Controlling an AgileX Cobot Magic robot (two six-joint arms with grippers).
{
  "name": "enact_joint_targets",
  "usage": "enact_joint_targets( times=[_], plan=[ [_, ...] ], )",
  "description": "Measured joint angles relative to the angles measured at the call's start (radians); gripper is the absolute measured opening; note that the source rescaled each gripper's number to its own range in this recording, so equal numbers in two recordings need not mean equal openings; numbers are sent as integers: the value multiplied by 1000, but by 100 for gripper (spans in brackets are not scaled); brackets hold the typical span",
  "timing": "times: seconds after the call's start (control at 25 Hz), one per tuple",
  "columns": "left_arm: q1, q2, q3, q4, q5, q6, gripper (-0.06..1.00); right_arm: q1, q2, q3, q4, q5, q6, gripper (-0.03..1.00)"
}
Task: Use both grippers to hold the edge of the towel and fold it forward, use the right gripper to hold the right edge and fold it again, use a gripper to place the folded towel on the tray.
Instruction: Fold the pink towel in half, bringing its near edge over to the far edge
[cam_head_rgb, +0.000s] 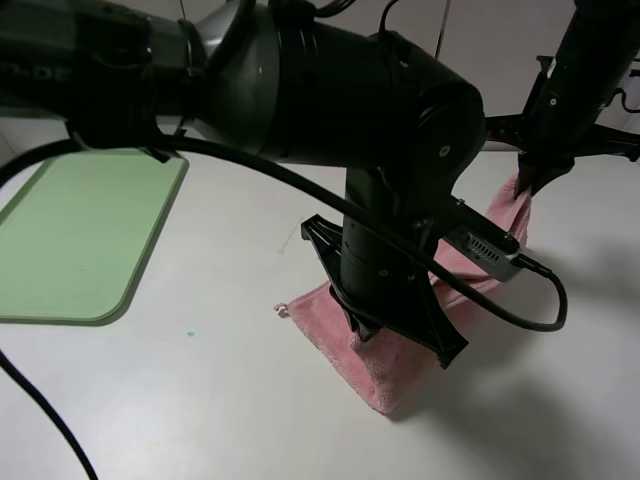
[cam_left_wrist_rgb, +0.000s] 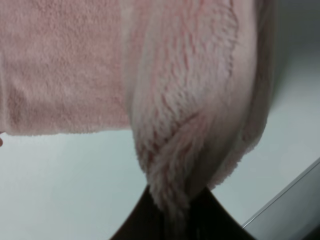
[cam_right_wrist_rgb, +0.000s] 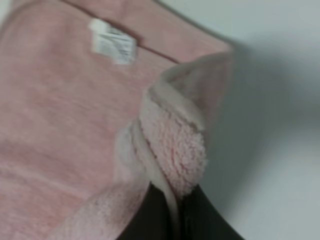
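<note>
First fold, I reckon: the left fingers (cam_left_wrist_rgb: 210, 222) and right fingers (cam_right_wrist_rgb: 150, 220) are each clenched on the towel (cam_head_rgb: 385, 375) at its edge (cam_left_wrist_rgb: 250, 75), held up off the bench (cam_head_rgb: 220, 400). Next, both must let go of it.

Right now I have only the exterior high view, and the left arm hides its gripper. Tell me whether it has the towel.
Observer: Yes. In the left wrist view the left gripper is shut on a bunched fold of towel.
Operator: Check the right one up close.
Observer: The right gripper pinches a curled-up edge.
Operator: Find the tag.
Observer: The white tag lies on the towel's face, apart from that pinch.
</note>
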Motion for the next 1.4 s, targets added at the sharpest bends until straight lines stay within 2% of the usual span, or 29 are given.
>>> enact_joint_targets(
  times=[0.24,0.92,1.4],
  plan=[
    [23,0,0,14,28,-1,0,47,46,-77,3,17,1,0],
    [78,0,0,27,46,-2,0,47,76,-91,25,-20,4,0],
    [82,0,0,44,-1,-4,0,47,103,-92,58,-55,4,0]
  ],
)
